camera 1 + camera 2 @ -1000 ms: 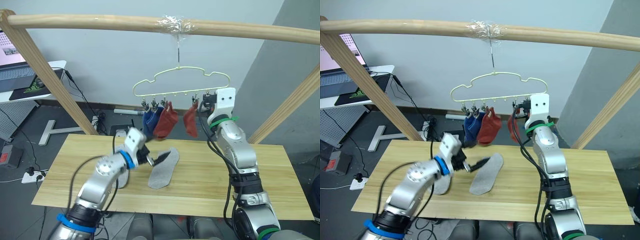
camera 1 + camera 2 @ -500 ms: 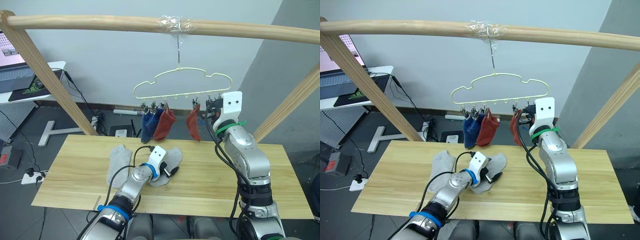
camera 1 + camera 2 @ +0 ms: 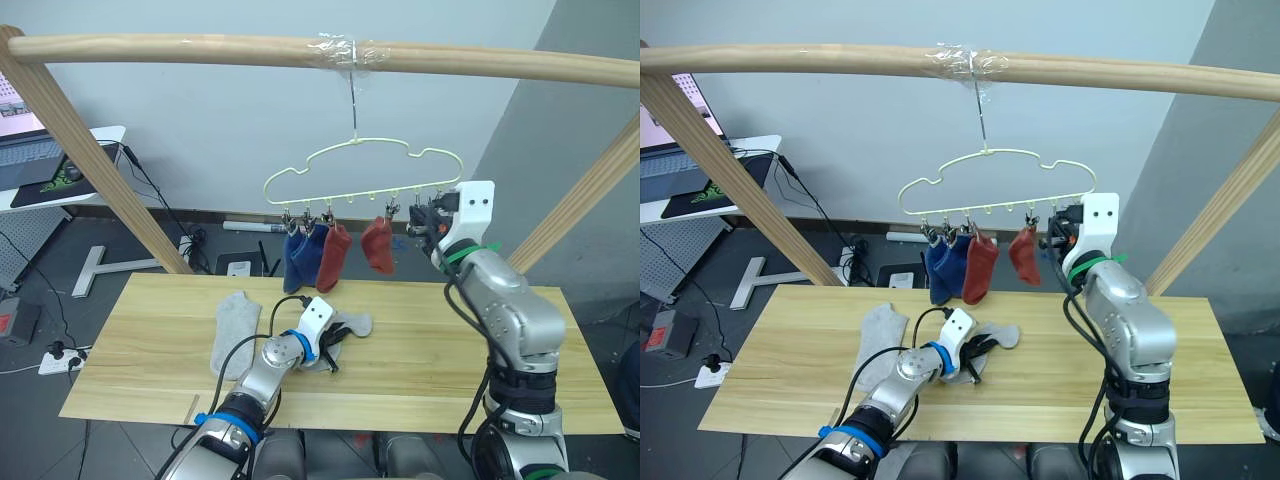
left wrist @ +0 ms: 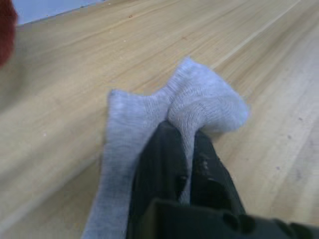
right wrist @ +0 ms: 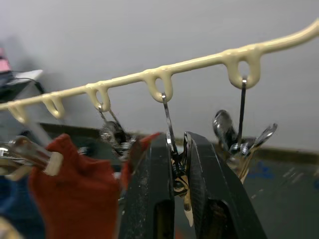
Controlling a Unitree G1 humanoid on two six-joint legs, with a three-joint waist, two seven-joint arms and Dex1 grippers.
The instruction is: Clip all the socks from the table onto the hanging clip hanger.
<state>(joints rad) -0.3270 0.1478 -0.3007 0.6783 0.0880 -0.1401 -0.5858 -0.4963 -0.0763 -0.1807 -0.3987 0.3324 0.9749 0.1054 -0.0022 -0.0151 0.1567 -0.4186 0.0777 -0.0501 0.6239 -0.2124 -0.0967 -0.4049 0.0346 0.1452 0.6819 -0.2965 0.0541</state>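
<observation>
My left gripper [image 4: 182,137] is shut on a light grey sock [image 4: 204,107], pinching a raised fold of it low over the table [image 3: 450,345]. That sock [image 3: 352,325] lies bunched near the table's middle. A second grey sock [image 3: 232,328] lies flat to its left. The pale yellow clip hanger [image 3: 358,163] hangs from the pole. Two blue socks [image 3: 298,256] and two rust red socks [image 3: 333,256] [image 3: 378,245] hang clipped on it. My right gripper [image 5: 178,145] is up at the hanger's right end, shut on a metal clip [image 5: 175,162] next to the right-hand red sock.
A thick wooden pole [image 3: 200,45] spans the top, held by slanted wooden posts [image 3: 90,150] at both sides. A desk with a laptop [image 3: 35,150] stands beyond the table's left end. Cables and a power strip lie on the floor to the left of the table.
My left gripper came down onto the grey sock and closed on it, bunching the fabric. My right gripper stayed on the clip while the hanger swung slightly.
</observation>
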